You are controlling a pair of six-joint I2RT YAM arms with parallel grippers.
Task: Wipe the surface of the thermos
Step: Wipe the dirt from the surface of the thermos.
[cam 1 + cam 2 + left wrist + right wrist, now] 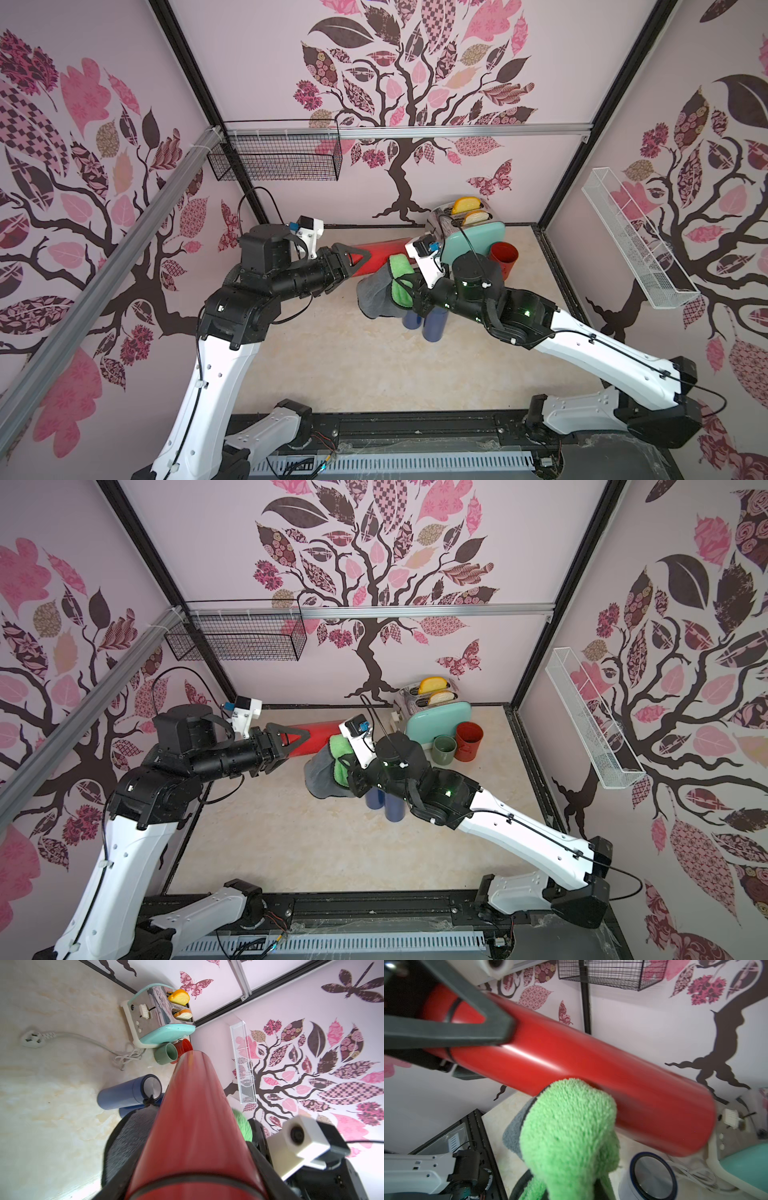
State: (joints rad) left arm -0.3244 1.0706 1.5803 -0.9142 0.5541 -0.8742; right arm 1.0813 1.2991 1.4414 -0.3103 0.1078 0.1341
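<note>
— Where is the thermos right now?
— My left fingers [365, 253] are clamped around the lid end of the red thermos [386, 253]. I hold it off the table [332, 365], lying almost level, its free end pointing toward the toaster [473, 241].
— And the other side?
— My right fingers [410, 291] are closed tight on the cloth [401, 266], green on one face, grey on the other, and mostly buried in it. The green fold touches the thermos's side about midway along; the grey part hangs below.
— Anything underneath?
— Two blue bottles [435, 329] stand on the table beneath my right wrist, apart from the red thermos.
</note>
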